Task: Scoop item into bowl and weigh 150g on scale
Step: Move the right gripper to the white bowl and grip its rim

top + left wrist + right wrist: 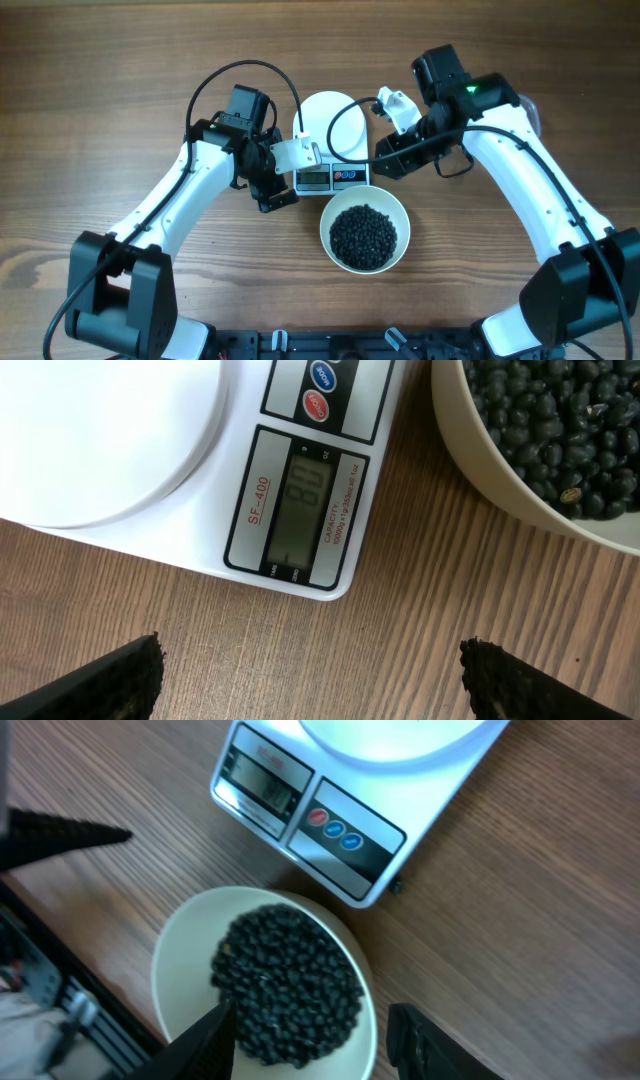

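**Heaped bowl, slippery rim: watch for a spill**

The bowl (324, 228) sits on the desk (100, 80) just in front of the scale (318, 120), close to its display edge and not on the weighing plate. The beans (364, 236) lie in it as a dark, loose heap.

The left jaws stand wide apart above bare desk beside the scale and hold nothing. The right jaws hang behind the bowl, apart, with nothing between them.

If you pinch the rim on one side, the load will likely tip the bowl, and round beans roll far (probably off the desk).

Lift too low and the bowl's foot may catch the scale's edge, shoving it or jolting the beans out.

A black cable (332, 122) from the right arm loops across the plate. If it rests there, it will skew the weight.

The digits on the display (300, 510) don't read zero, so zero it first.
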`<action>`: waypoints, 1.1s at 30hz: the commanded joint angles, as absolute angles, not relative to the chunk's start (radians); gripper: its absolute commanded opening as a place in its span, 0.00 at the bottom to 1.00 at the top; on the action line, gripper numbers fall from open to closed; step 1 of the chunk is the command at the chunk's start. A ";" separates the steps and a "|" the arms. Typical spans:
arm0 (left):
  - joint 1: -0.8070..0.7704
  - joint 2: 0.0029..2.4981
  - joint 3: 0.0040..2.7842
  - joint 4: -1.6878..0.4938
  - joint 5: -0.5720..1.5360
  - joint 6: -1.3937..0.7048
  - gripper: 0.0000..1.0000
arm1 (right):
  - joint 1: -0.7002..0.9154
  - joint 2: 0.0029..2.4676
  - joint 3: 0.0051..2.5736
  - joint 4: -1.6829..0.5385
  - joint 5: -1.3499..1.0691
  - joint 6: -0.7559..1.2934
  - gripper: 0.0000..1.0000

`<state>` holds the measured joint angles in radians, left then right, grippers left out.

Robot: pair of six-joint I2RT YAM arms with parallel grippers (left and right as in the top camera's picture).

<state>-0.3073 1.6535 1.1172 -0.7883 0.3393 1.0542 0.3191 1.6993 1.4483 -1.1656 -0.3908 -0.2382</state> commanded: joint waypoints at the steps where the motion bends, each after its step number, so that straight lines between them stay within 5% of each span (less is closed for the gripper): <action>1: -0.310 1.665 1.113 -0.789 0.358 1.070 1.00 | 0.318 1.711 1.441 -1.163 -0.343 -0.318 0.51; 33: -0.310 1.665 1.113 -0.789 0.358 1.070 1.00 | 0.318 1.711 1.081 -0.815 -0.439 -0.147 0.48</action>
